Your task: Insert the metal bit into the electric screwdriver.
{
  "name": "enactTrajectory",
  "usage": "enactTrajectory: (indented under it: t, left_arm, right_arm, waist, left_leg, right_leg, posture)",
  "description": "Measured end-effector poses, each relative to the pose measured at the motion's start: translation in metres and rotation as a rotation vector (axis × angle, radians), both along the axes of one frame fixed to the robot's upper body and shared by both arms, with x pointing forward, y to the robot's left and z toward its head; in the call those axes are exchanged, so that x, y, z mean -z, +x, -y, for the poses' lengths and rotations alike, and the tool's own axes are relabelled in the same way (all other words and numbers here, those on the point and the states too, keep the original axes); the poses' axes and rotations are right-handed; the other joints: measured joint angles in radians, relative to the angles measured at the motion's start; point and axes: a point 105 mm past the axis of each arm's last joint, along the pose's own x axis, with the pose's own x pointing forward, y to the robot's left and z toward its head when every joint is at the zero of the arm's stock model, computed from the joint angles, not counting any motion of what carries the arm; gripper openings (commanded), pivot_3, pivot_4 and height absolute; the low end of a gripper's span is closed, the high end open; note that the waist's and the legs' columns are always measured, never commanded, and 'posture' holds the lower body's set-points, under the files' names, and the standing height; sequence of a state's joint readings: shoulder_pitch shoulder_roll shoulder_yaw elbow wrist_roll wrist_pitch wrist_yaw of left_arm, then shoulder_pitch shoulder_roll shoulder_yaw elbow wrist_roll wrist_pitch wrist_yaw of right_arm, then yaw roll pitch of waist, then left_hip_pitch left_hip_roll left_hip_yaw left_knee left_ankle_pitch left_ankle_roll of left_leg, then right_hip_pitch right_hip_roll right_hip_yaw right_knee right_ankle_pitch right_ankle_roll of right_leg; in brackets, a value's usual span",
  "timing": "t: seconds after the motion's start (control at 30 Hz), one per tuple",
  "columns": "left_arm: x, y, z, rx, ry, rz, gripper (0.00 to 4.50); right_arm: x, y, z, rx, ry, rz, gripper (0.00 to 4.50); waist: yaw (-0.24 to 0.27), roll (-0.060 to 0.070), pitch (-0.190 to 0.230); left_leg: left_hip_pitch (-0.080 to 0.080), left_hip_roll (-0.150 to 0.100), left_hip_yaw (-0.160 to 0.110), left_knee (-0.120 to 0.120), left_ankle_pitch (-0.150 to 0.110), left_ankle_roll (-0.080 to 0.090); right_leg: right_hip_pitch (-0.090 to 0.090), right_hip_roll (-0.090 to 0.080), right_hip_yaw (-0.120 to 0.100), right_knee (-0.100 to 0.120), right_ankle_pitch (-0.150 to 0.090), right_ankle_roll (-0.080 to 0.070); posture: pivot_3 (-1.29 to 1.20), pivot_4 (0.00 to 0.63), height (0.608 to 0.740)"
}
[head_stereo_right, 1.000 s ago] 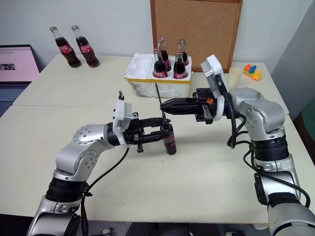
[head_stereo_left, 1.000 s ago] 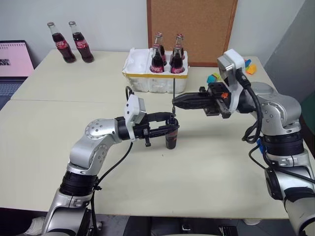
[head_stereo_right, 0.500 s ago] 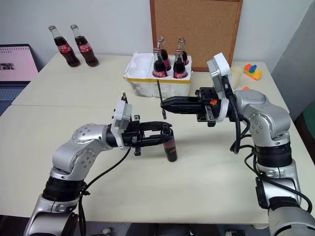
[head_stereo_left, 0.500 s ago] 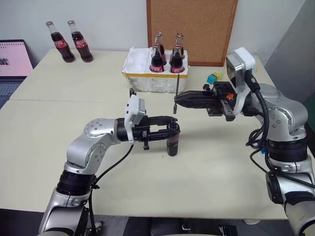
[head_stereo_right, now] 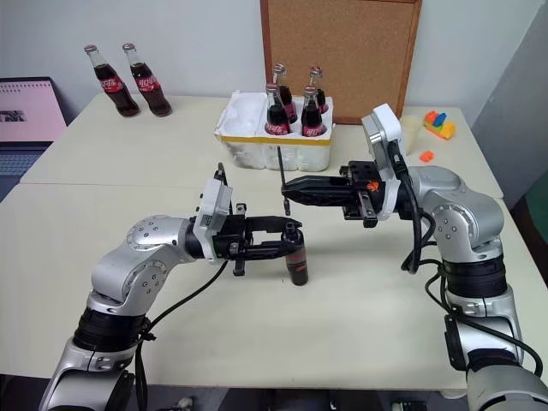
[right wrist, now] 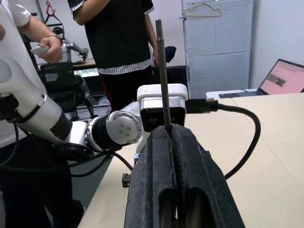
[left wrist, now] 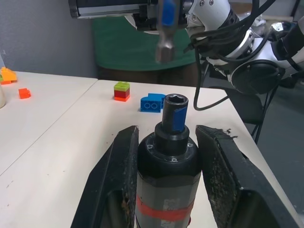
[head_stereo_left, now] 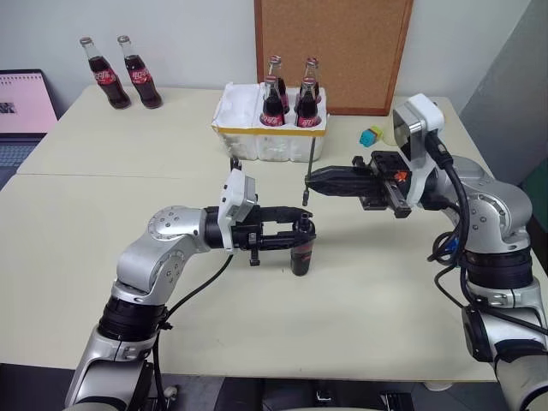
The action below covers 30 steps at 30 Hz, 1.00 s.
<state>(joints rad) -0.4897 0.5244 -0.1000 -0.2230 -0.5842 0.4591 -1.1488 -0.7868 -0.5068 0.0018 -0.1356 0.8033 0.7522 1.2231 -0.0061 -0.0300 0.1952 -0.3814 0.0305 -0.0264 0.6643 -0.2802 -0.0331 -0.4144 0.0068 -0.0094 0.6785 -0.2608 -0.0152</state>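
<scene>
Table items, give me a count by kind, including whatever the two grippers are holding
Cola bottles: 6, with two standing loose and four in the white foam tray
White foam tray: 1
Electric screwdriver, in the left gripper: 1
Metal bit, in the right gripper: 1
Laptop: 1
Toy bricks, cannot tell how many
Pale cup: 1
Cork board: 1
Total without bricks: 12

No lettering can be made out anywhere. The bottles [head_stereo_left: 97, 61] carry red labels with white script too small to read. The laptop [head_stereo_left: 24, 104] screen shows a pink page with dark marks, illegible. The screwdriver [left wrist: 167, 180] bears a plain red band, no print.
</scene>
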Motion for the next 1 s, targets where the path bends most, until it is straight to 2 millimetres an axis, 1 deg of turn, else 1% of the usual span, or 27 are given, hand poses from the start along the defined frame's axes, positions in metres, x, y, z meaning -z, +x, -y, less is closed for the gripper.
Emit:
enactTrajectory:
  t: [0.1, 0.3, 0.5, 0.67, 0.87, 1.0]
  left_arm:
    - [0.0, -0.001, 0.0, 0.002, -0.001, 0.006, 1.53]
    - [0.002, -0.003, -0.002, 0.012, -0.003, 0.02, 1.53]
    - [0.003, -0.005, -0.003, 0.014, -0.004, 0.029, 1.53]
    - [0.003, -0.006, -0.004, 0.014, 0.001, 0.031, 1.53]
    - [0.003, -0.006, -0.005, 0.014, 0.003, 0.031, 1.53]
    - [0.003, -0.006, -0.004, 0.014, 0.003, 0.03, 1.53]
  right_arm:
    - [0.002, -0.004, 0.0, -0.018, -0.006, -0.023, 0.0]
    - [0.0, -0.013, -0.003, -0.052, -0.018, -0.028, 0.0]
    - [0.001, -0.013, -0.007, -0.052, -0.023, -0.031, 0.0]
    - [-0.002, -0.013, -0.012, -0.07, -0.03, -0.006, 0.0]
    - [0.004, -0.01, -0.011, -0.097, -0.045, -0.018, 0.0]
    - [0.008, -0.002, -0.005, -0.082, -0.067, -0.004, 0.0]
  waist:
    - [0.0, 0.0, 0.0]
    - [0.0, 0.0, 0.0]
    - [0.0, 0.0, 0.0]
    - [0.0, 0.0, 0.0]
    - [0.0, 0.0, 0.0]
    - [0.0, 0.0, 0.0]
  left_leg:
    - [0.0, 0.0, 0.0, 0.0, 0.0, 0.0]
    - [0.0, 0.0, 0.0, 0.0, 0.0, 0.0]
    - [0.0, 0.0, 0.0, 0.0, 0.0, 0.0]
    - [0.0, 0.0, 0.0, 0.0, 0.0, 0.0]
    - [0.0, 0.0, 0.0, 0.0, 0.0, 0.0]
    - [0.0, 0.0, 0.0, 0.0, 0.0, 0.0]
  right_leg:
    - [0.0, 0.0, 0.0, 0.0, 0.0, 0.0]
    - [0.0, 0.0, 0.0, 0.0, 0.0, 0.0]
    - [0.0, 0.0, 0.0, 0.0, 0.0, 0.0]
    - [0.0, 0.0, 0.0, 0.0, 0.0, 0.0]
    - [0.0, 0.0, 0.0, 0.0, 0.0, 0.0]
    - [0.0, 0.0, 0.0, 0.0, 0.0, 0.0]
  posture:
    - [0.0, 0.15, 0.74]
    - [0.0, 0.15, 0.74]
    - [0.0, 0.15, 0.74]
    - [0.0, 0.15, 0.74]
    - [0.0, 0.15, 0.74]
    - [0.0, 0.15, 0.74]
